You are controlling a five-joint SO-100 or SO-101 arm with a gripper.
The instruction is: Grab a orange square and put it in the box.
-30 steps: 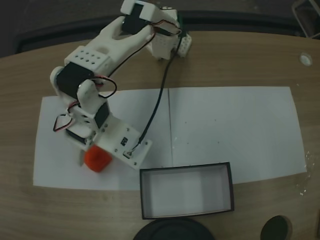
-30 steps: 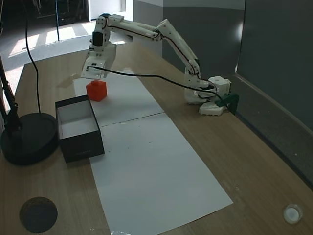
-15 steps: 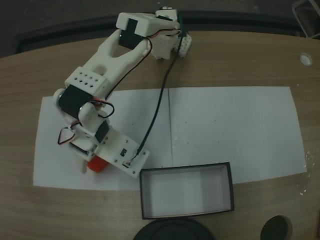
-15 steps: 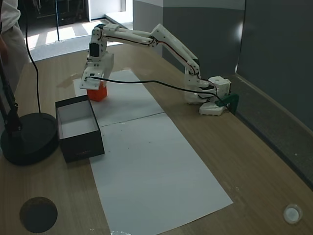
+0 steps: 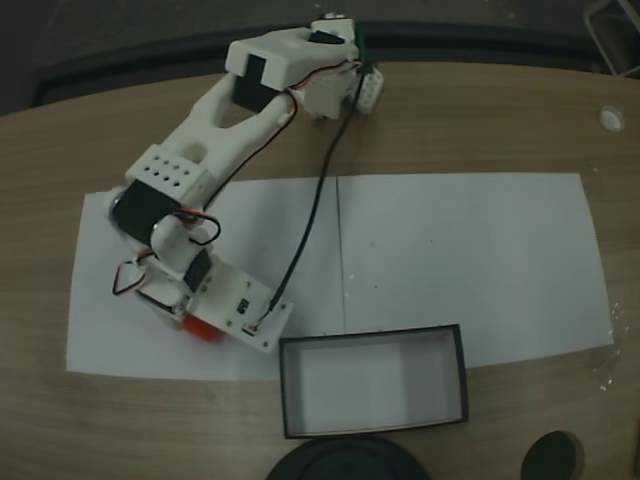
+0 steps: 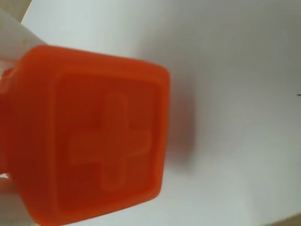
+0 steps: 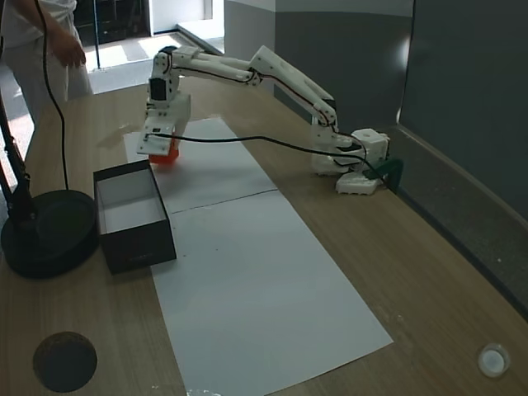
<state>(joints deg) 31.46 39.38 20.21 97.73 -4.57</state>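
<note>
While your arm reaches far out over the white paper sheet [image 5: 460, 250], the gripper [image 5: 195, 322] sits low right on top of the orange square [image 5: 203, 329]. In a fixed view the white wrist plate covers most of the square, with a sliver of orange peeking out below the plate's edge. In a fixed view from the side, the orange square [image 7: 162, 155] shows just under the gripper [image 7: 162, 147], resting on or very near the paper. In the wrist view the orange square [image 6: 94, 136] sits very close to the lens, with a raised cross on its face and a pale finger [image 6: 14, 37] at the upper left corner beside it. The jaws are partly open, but you can't tell whether they have actually clamped the square; the fingertips are hidden.

The box [image 5: 372, 431] lies just beside the gripper, to its lower right in that fixed view, apart from the square. The box [image 7: 130, 243] stands just in front of the gripper in the side view, white floor bare. A black round base [image 7: 45, 235] stands beside the box. A person [image 7: 33, 41] stands at the table's far end, beyond the gripper.
</note>
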